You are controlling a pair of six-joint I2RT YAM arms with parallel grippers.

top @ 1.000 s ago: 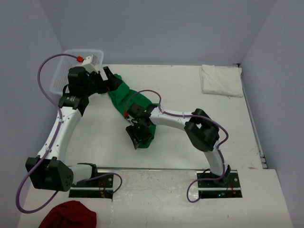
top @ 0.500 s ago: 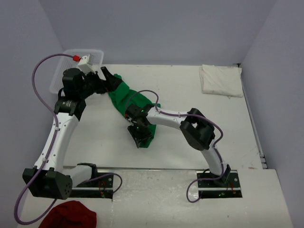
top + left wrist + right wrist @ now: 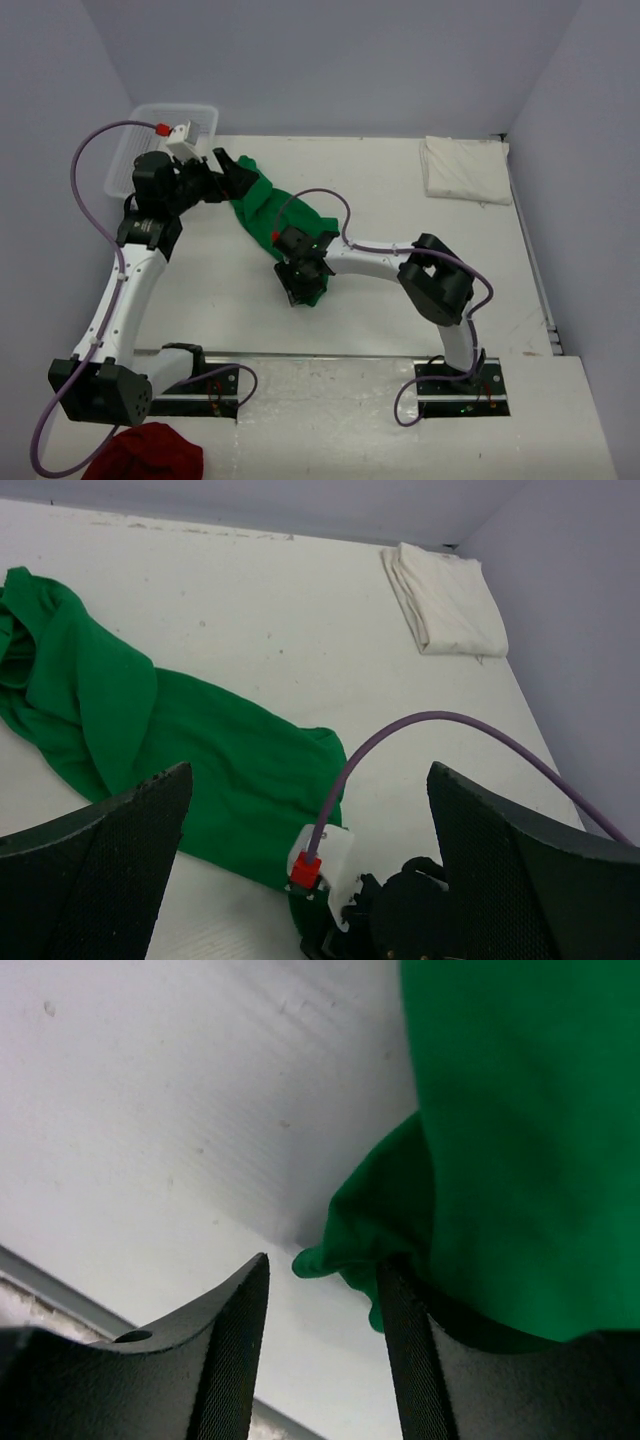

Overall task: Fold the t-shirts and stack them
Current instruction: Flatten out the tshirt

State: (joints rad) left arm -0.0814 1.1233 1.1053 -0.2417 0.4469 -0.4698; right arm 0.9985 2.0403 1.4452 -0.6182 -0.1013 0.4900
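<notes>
From above, the right arm's elbow has swung out toward the right edge since half a second ago, while the right claw [image 3: 302,288] stays low on the near end of the green t-shirt [image 3: 262,200]. The left claw [image 3: 232,172] has shifted slightly over its far end. There are two t-shirts: the green one strung out left of the tabletop's [image 3: 390,200] middle, and the cream t-shirt [image 3: 463,170] folded at the far right corner. One clear basket [image 3: 150,125] sits at the far left corner, and one dark red cloth [image 3: 145,455] beyond the near left corner. The left wrist view shows the left claw [image 3: 308,775] spread wide, nothing between its fingers, the green t-shirt [image 3: 200,740] below and the right arm's purple cable [image 3: 450,725] crossing it. The right wrist view shows the right claw [image 3: 320,1300] slightly parted, bare tabletop [image 3: 150,1110] in the gap and the green t-shirt [image 3: 520,1140] edge against one finger.
</notes>
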